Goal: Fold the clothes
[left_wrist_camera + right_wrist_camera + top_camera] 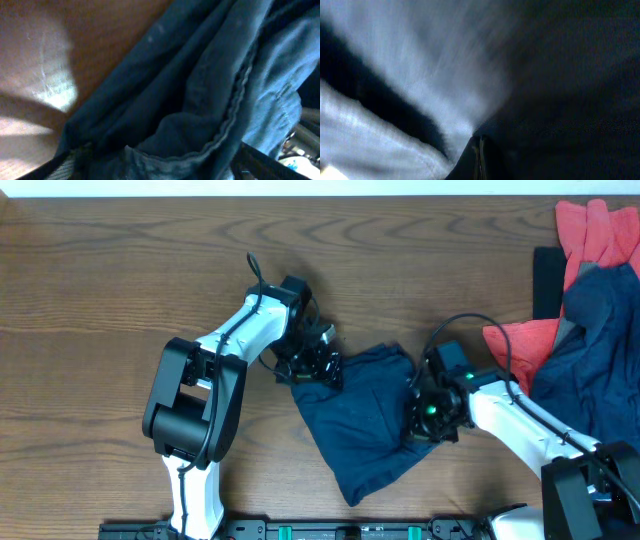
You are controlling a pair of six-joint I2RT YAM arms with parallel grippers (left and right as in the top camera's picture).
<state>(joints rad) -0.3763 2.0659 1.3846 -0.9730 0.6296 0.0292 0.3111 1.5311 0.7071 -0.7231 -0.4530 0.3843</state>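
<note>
Your right tool (428,420) is pinching the dark navy cloth shorts (360,420), lying crumpled mid brown wooden tabletop (100,280). Your left tool (322,370) is standing spread at their opposite edge. Be gripping the hem squarely and pulling evenly.

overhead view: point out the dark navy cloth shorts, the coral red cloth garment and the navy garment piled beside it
dark navy cloth shorts (350,420): overhead view, middle of the spread fabric
coral red cloth garment (585,230): overhead view, its upper part
navy garment in the pile (600,370): overhead view, its middle
</note>
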